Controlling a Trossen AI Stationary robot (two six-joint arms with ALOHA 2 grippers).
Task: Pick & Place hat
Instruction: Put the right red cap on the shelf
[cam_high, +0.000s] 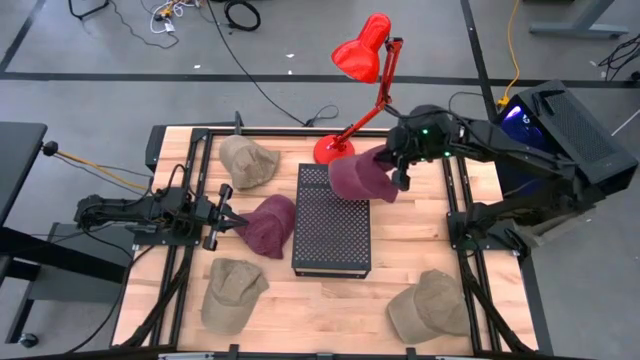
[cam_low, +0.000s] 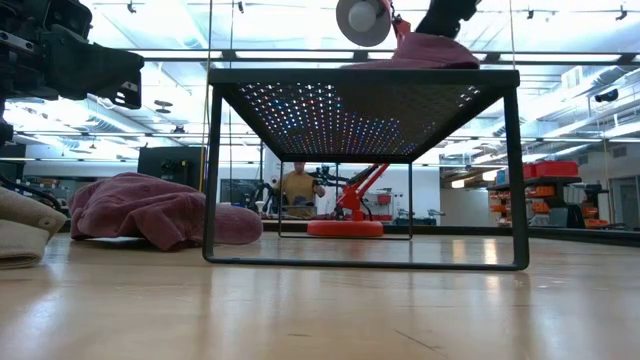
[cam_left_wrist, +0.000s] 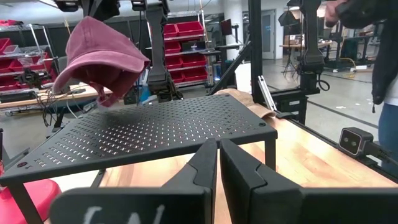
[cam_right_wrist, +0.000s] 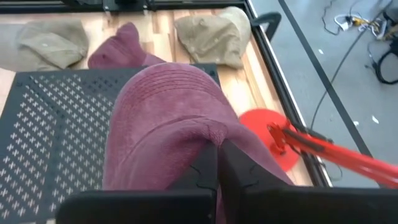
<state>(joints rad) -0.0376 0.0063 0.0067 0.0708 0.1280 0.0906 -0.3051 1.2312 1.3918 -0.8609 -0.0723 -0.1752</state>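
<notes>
Hanging over the far right corner of the black perforated metal stand (cam_high: 332, 222), a maroon corduroy cap (cam_high: 362, 178) is pinched by its fabric between the closed fingers of the right gripper (cam_high: 398, 170); in the left wrist view it is seen just above the mesh top, whether touching cannot be told. A second maroon cap (cam_high: 268, 225) lies crumpled on the pale wooden tabletop (cam_high: 400, 250), just beside the stand's left edge, where the left gripper (cam_high: 232, 222) is held with its fingers nearly together and nothing between them. Three khaki caps (one far left (cam_high: 246, 160), one near left (cam_high: 232, 293), one near right (cam_high: 430, 305)) are spread over the wood. A red desk lamp (cam_high: 362, 60) is planted behind the stand. Beyond the table, red storage bins (cam_left_wrist: 180, 43) on shelving and a seated person (cam_low: 298, 188) are visible.
</notes>
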